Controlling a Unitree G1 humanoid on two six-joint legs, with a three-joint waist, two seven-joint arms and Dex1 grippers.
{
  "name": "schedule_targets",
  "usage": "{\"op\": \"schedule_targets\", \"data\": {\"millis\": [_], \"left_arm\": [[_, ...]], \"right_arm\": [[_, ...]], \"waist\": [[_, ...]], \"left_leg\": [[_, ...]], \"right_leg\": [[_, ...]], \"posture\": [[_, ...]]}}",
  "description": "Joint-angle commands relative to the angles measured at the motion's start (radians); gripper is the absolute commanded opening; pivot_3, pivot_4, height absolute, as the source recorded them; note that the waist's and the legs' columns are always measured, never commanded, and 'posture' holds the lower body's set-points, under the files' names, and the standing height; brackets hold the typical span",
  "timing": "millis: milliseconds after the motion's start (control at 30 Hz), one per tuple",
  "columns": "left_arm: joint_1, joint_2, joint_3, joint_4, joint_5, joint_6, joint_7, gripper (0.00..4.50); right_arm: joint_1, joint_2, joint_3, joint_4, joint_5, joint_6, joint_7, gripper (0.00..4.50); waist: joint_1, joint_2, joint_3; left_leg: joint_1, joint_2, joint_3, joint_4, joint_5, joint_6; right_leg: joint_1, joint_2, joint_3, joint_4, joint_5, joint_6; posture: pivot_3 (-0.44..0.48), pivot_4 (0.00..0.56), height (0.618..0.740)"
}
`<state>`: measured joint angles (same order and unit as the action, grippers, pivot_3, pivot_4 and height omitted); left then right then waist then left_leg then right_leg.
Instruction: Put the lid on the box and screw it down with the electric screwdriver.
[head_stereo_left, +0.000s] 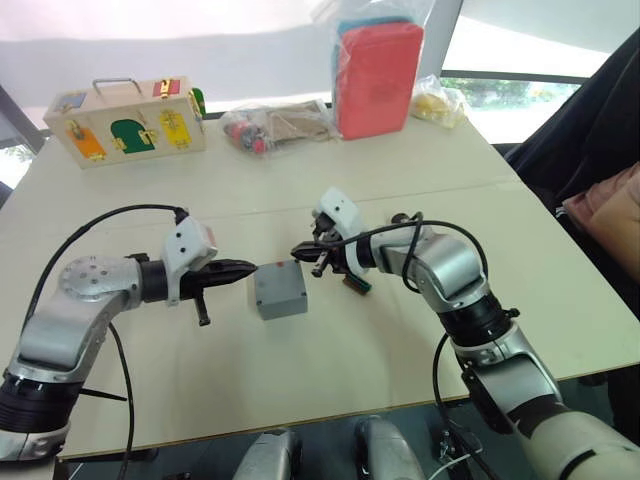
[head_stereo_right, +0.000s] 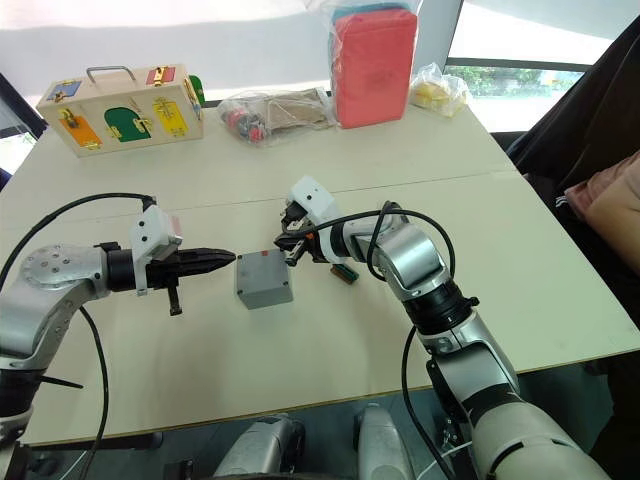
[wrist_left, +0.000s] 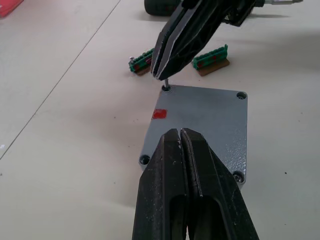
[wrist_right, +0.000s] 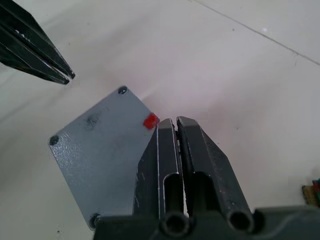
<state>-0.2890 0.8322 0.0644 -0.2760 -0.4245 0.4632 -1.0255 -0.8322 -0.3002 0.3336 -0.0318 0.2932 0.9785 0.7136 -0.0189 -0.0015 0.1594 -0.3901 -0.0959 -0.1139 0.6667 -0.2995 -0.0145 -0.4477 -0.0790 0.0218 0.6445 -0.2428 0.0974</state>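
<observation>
The left gripper (head_stereo_left: 250, 268) hovers just beside the left side of the box (head_stereo_left: 280, 289), its fingers (wrist_left: 187, 165) clenched together on nothing. The grey box sits mid-table with the lid (wrist_left: 200, 125) already laid flat on top, a small red mark near one lid corner. The right gripper (head_stereo_left: 298, 250) is pressed shut too, tips poised over the far corner of the lid, where a thin metal pin touches a screw hole. Green connector blocks (wrist_left: 210, 57) lie just beyond
</observation>
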Motion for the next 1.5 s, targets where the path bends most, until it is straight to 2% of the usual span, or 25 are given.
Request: {"op": "schedule_targets", "data": {"millis": [33, 600, 700, 867, 900, 1000, 1033, 1233, 1367, 1500], "left_arm": [[-0.004, 0.006, 0.026, -0.028, -0.009, -0.013, 0.005, 0.00], [-0.002, 0.004, 0.023, -0.040, -0.012, -0.006, 0.013, 0.00], [-0.002, 0.005, 0.022, -0.039, -0.011, -0.006, 0.012, 0.00], [-0.003, 0.005, 0.021, -0.041, -0.012, -0.005, 0.012, 0.00], [-0.003, 0.004, 0.020, -0.044, -0.013, -0.003, 0.013, 0.00], [-0.011, -0.003, 0.014, -0.053, -0.020, 0.004, 0.014, 0.00], [-0.015, -0.005, 0.012, -0.054, -0.023, 0.008, 0.012, 0.00], [-0.040, -0.009, 0.007, -0.051, -0.027, -0.004, -0.011, 0.00], [-0.087, -0.035, 0.013, -0.042, -0.062, 0.004, -0.018, 0.00], [-0.094, -0.062, -0.017, -0.031, -0.045, -0.017, -0.011, 0.00]], "right_arm": [[-0.006, -0.002, 0.001, 0.001, -0.011, -0.037, 0.007, 0.02], [0.015, -0.002, 0.046, 0.051, -0.056, -0.086, 0.032, 0.02], [0.017, -0.002, 0.034, 0.042, -0.044, -0.084, 0.044, 0.78], [0.012, -0.009, 0.014, 0.023, -0.042, -0.083, 0.047, 2.89], [0.009, -0.017, 0.005, 0.008, -0.039, -0.077, 0.047, 3.15], [-0.013, -0.043, -0.044, -0.047, -0.017, -0.026, 0.037, 4.31], [-0.022, -0.056, -0.068, -0.072, -0.003, 0.002, 0.035, 4.48], [-0.118, -0.207, -0.145, -0.128, 0.025, 0.246, 0.014, 4.48], [-0.205, -0.411, -0.029, -0.063, -0.028, 0.374, 0.036, 4.48], [-0.273, -0.502, 0.026, 0.026, 0.016, 0.503, 0.082, 4.48]], "waist": [[0.000, 0.000, 0.000], [0.001, 0.000, 0.000], [0.001, 0.000, 0.000], [0.001, 0.000, 0.000], [0.001, 0.000, 0.000], [0.004, 0.000, 0.000], [0.004, 0.000, 0.000], [0.006, 0.000, 0.000], [0.011, 0.000, 0.000], [0.002, 0.000, 0.000]], "left_leg": [[0.000, 0.000, 0.000, 0.000, 0.000, 0.000], [0.000, 0.000, 0.000, 0.000, 0.000, 0.000], [0.000, 0.000, 0.000, 0.000, 0.000, 0.000], [0.000, 0.000, 0.000, 0.000, 0.000, 0.000], [0.000, 0.000, 0.000, 0.000, 0.000, 0.000], [0.000, 0.000, 0.000, 0.000, 0.000, 0.000], [0.000, 0.000, 0.000, 0.000, 0.000, 0.000], [0.000, 0.000, 0.000, 0.000, 0.000, 0.000], [-0.001, -0.001, 0.000, 0.000, 0.000, 0.000], [-0.001, -0.001, 0.001, 0.000, 0.000, 0.001]], "right_leg": [[0.000, 0.000, 0.000, 0.000, 0.000, 0.000], [0.000, 0.000, 0.000, 0.000, 0.000, 0.000], [0.000, 0.000, 0.000, 0.000, 0.000, 0.000], [0.000, 0.000, 0.000, 0.000, 0.000, 0.000], [0.000, 0.000, 0.000, 0.000, 0.000, 0.000], [0.000, 0.000, 0.000, 0.000, 0.000, 0.000], [0.000, 0.000, 0.000, 0.000, 0.000, 0.000], [0.000, 0.000, 0.000, 0.000, 0.000, 0.000], [0.000, -0.002, 0.000, -0.001, 0.000, 0.000], [0.001, -0.002, 0.000, -0.003, 0.000, 0.000]], "posture": [[0.000, 0.150, 0.740], [0.000, 0.150, 0.740], [0.000, 0.150, 0.740], [0.000, 0.150, 0.740], [0.000, 0.150, 0.740], [0.000, 0.150, 0.740], [0.000, 0.150, 0.740], [0.000, 0.150, 0.740], [0.000, 0.150, 0.740], [0.000, 0.150, 0.740]]}}
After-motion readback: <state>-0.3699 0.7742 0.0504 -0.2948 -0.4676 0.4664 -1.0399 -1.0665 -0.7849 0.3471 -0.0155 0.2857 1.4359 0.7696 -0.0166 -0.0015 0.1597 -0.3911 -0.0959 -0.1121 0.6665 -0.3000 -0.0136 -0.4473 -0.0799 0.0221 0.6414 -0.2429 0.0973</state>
